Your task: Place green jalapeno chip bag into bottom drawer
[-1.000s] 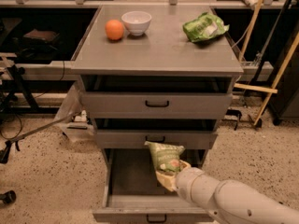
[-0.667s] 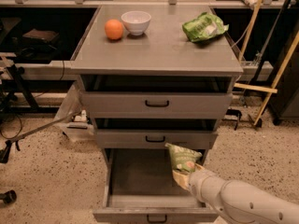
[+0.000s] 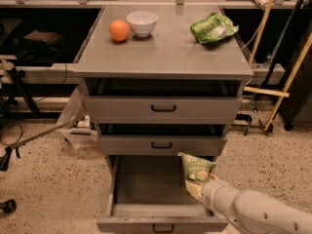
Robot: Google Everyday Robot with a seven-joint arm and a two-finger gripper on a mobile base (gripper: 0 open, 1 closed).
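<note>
Green jalapeno chip bag (image 3: 195, 165) in gripper (image 3: 196, 188), over bottom drawer (image 3: 146, 185), arm (image 3: 263, 213) low-right

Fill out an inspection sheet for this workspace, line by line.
Surface: grey cabinet top, flat, carrying three items.
Job's things: green jalapeno chip bag held upright over the right side of the bottom drawer, which is pulled open.
Clutter: orange beside white bowl at back left; bright green bag at back right.
Tool: tool at the drawer's right side, closed on the chip bag's lower end.
Cables: black cable on the floor, left.
Surroundings: speckled floor; wooden poles leaning at right.
</note>
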